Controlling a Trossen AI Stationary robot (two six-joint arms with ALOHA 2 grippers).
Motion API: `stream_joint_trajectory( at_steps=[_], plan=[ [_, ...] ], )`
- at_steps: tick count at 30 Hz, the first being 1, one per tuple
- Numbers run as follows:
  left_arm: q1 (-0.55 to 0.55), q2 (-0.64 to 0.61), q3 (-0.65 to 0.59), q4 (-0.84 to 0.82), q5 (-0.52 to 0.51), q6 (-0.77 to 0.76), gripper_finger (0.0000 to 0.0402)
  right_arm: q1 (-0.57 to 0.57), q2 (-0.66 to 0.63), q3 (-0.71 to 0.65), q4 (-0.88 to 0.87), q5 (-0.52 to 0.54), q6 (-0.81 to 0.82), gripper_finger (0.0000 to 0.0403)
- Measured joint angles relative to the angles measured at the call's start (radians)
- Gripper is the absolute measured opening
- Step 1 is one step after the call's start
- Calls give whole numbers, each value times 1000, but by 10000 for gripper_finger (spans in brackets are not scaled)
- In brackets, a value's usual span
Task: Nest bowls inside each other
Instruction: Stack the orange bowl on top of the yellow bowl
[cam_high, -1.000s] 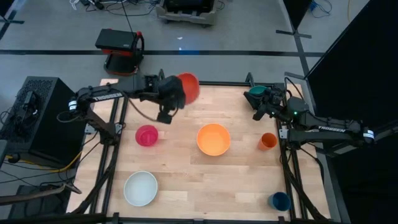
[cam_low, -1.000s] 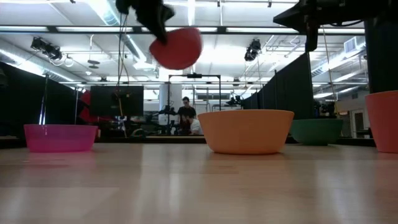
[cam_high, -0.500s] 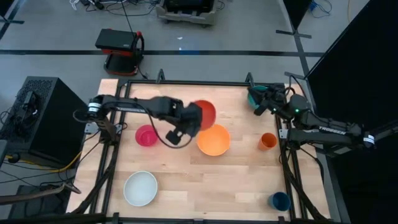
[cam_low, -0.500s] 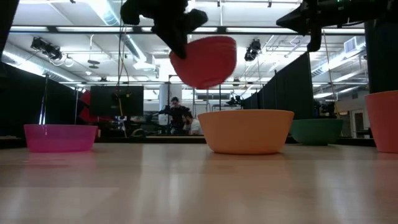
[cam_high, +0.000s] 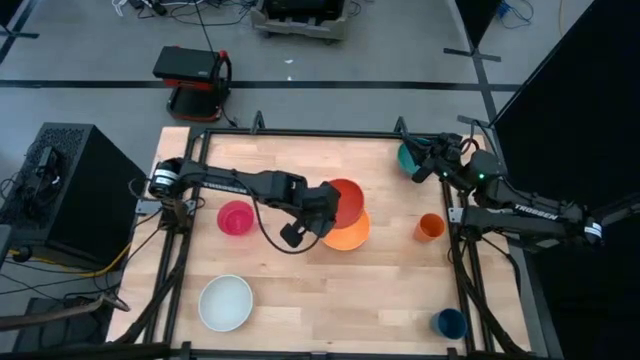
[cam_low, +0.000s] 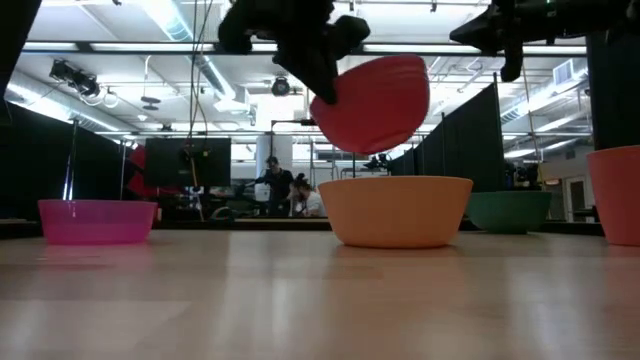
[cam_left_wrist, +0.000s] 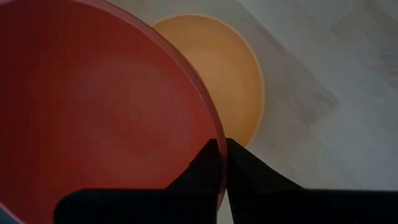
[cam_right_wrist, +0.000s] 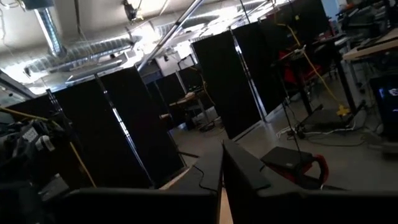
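Low view alone shows red-orange bowl (cam_low: 373, 103) clear above yellow-orange bowl (cam_low: 397, 210).

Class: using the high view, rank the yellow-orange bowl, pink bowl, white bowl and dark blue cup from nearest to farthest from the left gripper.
Measured from the left gripper:
1. Yellow-orange bowl, directly beneath it.
2. Pink bowl, toward the left arm's side.
3. White bowl, near left corner.
4. Dark blue cup, near right corner.

Dark jointed arms (cam_high: 245, 183), white lettering
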Motion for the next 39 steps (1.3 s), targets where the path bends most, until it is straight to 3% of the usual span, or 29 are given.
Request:
stream_joint_trajectory(
  at_steps=[24,39],
  plan=[
    [1,168,0,20,54,-90,0,-4,1,0,-22,-147,9,0],
    [10,222,8,-111,50,-222,0,-4,1,0,-29,-149,7,0]
  ],
)
